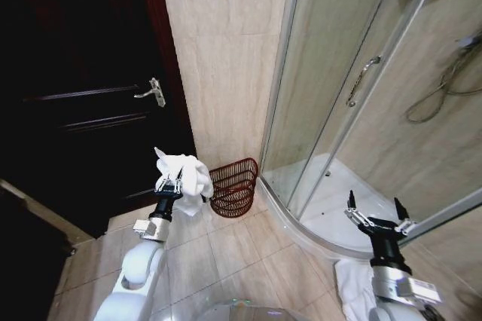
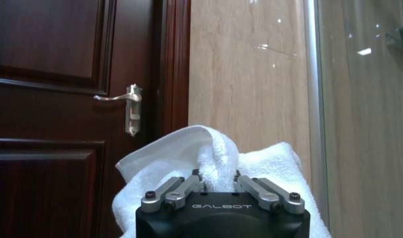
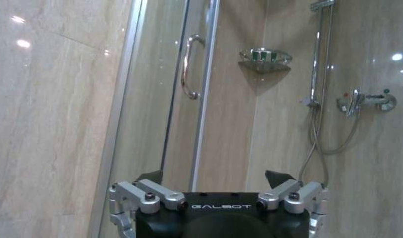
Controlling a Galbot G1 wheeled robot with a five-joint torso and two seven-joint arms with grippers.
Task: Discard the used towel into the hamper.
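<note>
Left pincer [image 1: 170, 184] pinches a white towel [image 1: 184, 170] beside the hamper [image 1: 233, 185], near a dark door [image 1: 83, 95]. Right pincer [image 1: 376, 219] spread, facing the shower [image 1: 361, 110].

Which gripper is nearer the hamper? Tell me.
Left. The left gripper, shut on the towel, is just beside the hamper; the right gripper, open, sits far off by the shower.

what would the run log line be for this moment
left gripper: shut on towel, raised beside hamper | right gripper: open, idle near shower | towel not in hamper
</note>
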